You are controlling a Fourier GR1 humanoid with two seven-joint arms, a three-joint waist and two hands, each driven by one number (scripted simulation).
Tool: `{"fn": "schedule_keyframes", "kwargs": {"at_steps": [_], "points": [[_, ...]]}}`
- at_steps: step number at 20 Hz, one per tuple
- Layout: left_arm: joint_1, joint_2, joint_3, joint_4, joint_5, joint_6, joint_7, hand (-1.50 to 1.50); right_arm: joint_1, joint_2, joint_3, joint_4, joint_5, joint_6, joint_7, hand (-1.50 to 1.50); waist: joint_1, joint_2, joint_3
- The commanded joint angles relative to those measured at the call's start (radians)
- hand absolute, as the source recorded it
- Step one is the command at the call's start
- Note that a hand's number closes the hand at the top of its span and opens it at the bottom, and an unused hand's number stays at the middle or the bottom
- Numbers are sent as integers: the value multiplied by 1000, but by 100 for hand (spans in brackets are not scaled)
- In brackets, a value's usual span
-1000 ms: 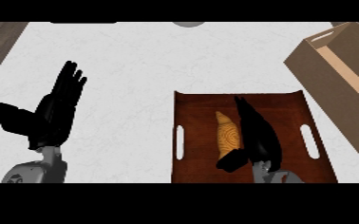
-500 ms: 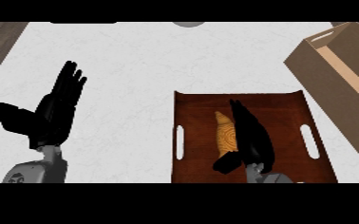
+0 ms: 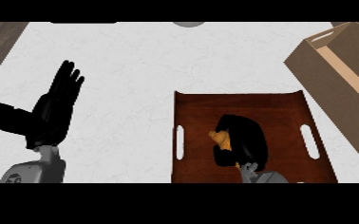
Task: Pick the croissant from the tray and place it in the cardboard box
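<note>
Croissant (image 3: pixel 221 140) is seen in the head view in the brown tray (image 3: pixel 238 104), at the lower centre-right of the frame. It is mostly hidden under the right hand (image 3: pixel 244 142), and only a golden edge is shown at the hand's left side. The fingers (image 3: pixel 235 123) are curled round it. The cardboard box (image 3: pixel 329 71) is placed at the upper right, beside the tray, on the white bench (image 3: pixel 140 61). The left hand (image 3: pixel 52 114) is held at the left edge, fingers straight and pointed up, with nothing held.
</note>
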Motion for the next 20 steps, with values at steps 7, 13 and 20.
{"fn": "schedule_keyframes", "kwargs": {"at_steps": [7,13,20], "points": [[23,-18,-20,-42,-16,10,37,0,-5,-103,172,-102,62,72,-199,150,5,-2,0],[18,-11,-4,-59,-4,7,48,0,43,-202,316,-291,120,81,-317,150,-1,-3,0],[92,-39,-22,-56,-20,-11,-34,0,116,-294,385,-644,193,213,-262,150,-4,-3,0]]}}
